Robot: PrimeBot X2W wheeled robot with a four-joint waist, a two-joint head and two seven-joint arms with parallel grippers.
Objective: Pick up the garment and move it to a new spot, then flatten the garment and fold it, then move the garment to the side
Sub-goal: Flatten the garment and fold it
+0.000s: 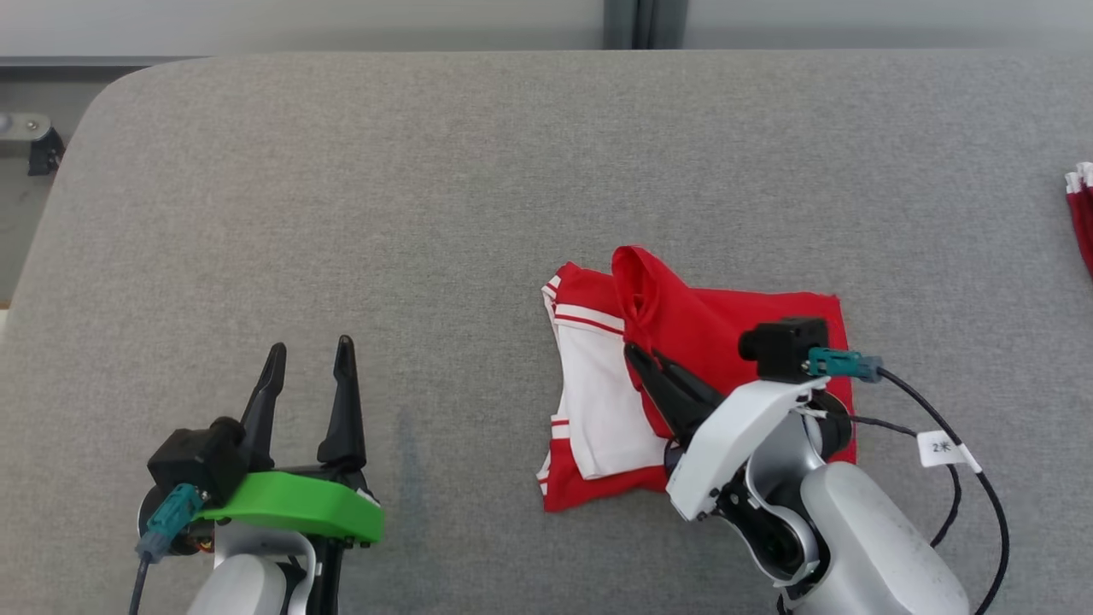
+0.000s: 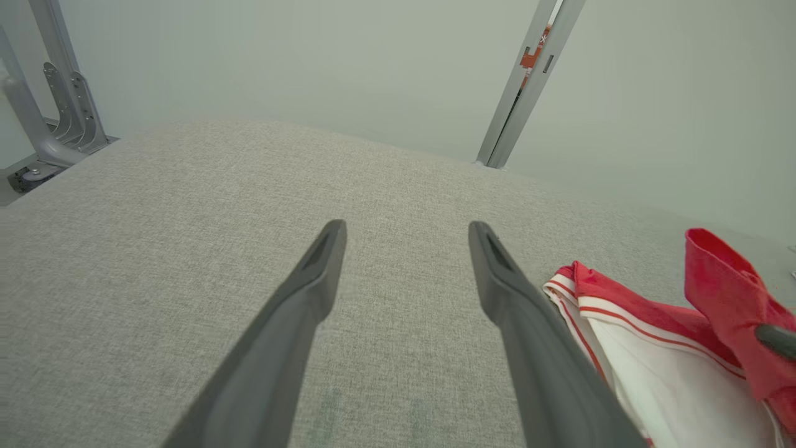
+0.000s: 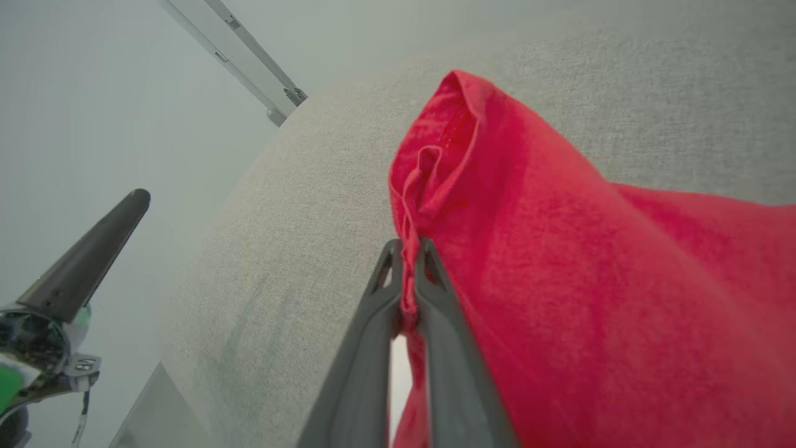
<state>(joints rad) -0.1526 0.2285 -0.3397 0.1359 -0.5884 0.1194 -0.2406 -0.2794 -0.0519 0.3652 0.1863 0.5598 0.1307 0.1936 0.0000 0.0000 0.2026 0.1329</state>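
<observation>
The garment [image 1: 734,320] is red with white panels and red-white trim, lying partly folded on the grey table [image 1: 427,213] right of centre. My right gripper [image 1: 636,354] is shut on a red edge of the garment [image 3: 528,249], lifting a fold of cloth above the rest; in the right wrist view my right gripper [image 3: 407,249] pinches the fabric between its tips. My left gripper [image 1: 309,350] stands open at the lower left, apart from the cloth, with nothing between its fingers. In the left wrist view my left gripper [image 2: 407,227] is open over bare table, the garment [image 2: 659,348] to its right.
Another red and white cloth [image 1: 1080,213] lies at the table's far right edge. The table's rounded left corner [image 1: 94,111] is at the upper left, with a metal frame [image 2: 56,124] beyond it. A grey post [image 2: 528,74] stands behind the table.
</observation>
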